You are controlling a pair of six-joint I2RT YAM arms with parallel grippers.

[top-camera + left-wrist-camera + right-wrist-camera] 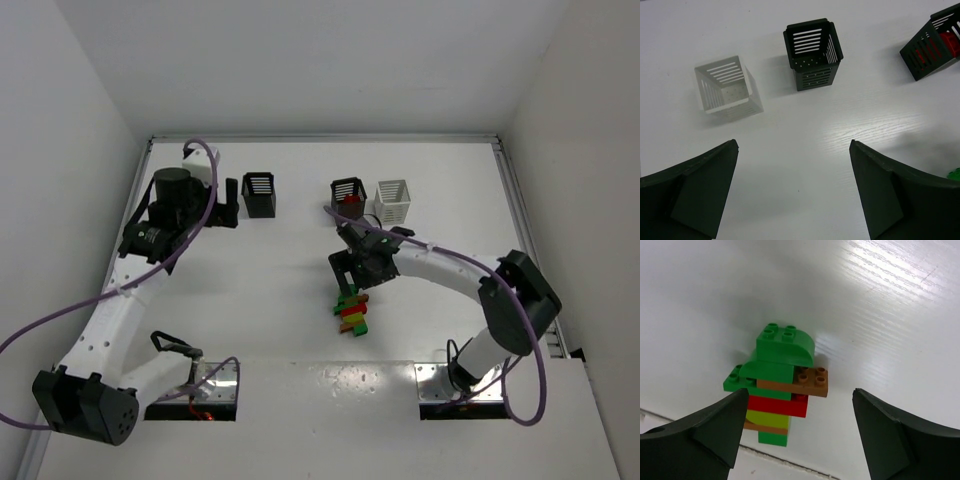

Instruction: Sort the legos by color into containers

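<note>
Four bins, counted across two views. My left wrist camera shows a white bin [727, 90] with only its dotted floor showing. Just right of it is a black bin [812, 52], equally bare inside. At the frame's right edge is a second black bin [932, 47] holding red legos [951, 41]. Overhead, that loaded bin stands just beside a second white bin [392, 201]; I cannot tell what lies in it. The first white bin I find only from the wrist; overhead my own left arm covers that corner.

The bins line the back of the table [300, 260], near the rear wall [320, 60]. A side rail [513, 200] runs down the right. Bare tabletop lies between the row and the stack of legos [777, 390], which sits just beyond the near ledge [330, 390].

My right wrist view separates the stack's layers: green, a brown plate jutting right, red, yellow-green, brown, green. From above it is a small striped clump.

My right claw [800, 392] is spread wide with a finger on each side of the stack, touching neither side and gripping nothing. My left claw [793, 165] is fully spread and empty, over bare table in front of the bins.
</note>
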